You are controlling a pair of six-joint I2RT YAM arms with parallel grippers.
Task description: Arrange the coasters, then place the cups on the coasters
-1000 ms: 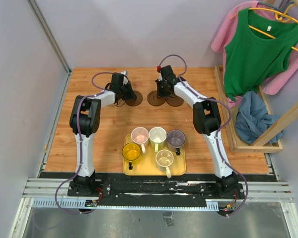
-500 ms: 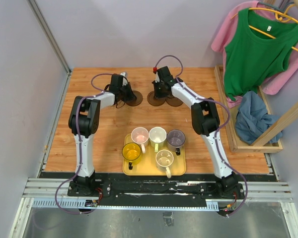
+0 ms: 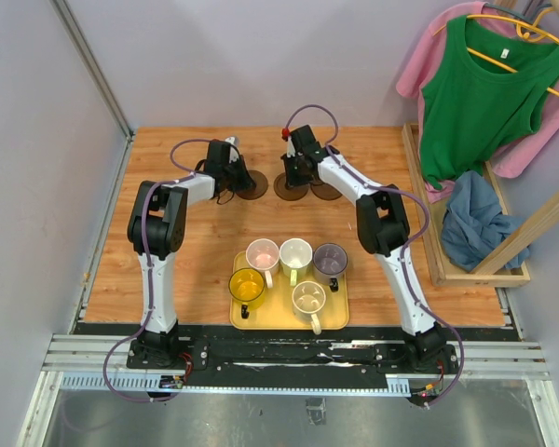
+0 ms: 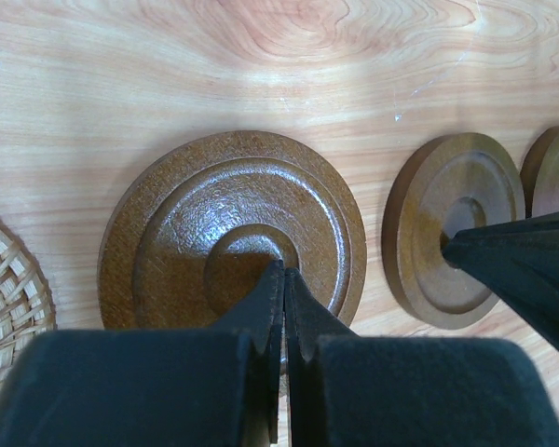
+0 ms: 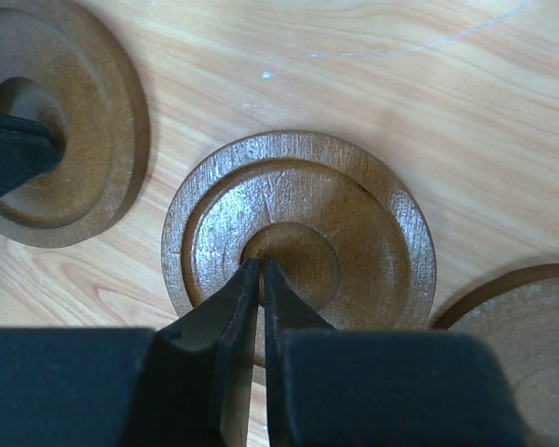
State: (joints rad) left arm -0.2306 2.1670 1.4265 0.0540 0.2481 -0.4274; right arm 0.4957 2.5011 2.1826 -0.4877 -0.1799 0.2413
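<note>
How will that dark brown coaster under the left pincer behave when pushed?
Probably stiff: the dark brown coaster looks like turned wood. Lying flat on the smooth table, it likely slides, not rolls. Its glossy rings may let the left pincer slip.

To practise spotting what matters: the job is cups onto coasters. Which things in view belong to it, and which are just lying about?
Job: dark brown round wooden coasters; tan woven round coaster; five small handled mugs.
Lying about: yellow rectangular tray; green sleeveless top; pink garment; crumpled blue cloth; wooden rack.
</note>
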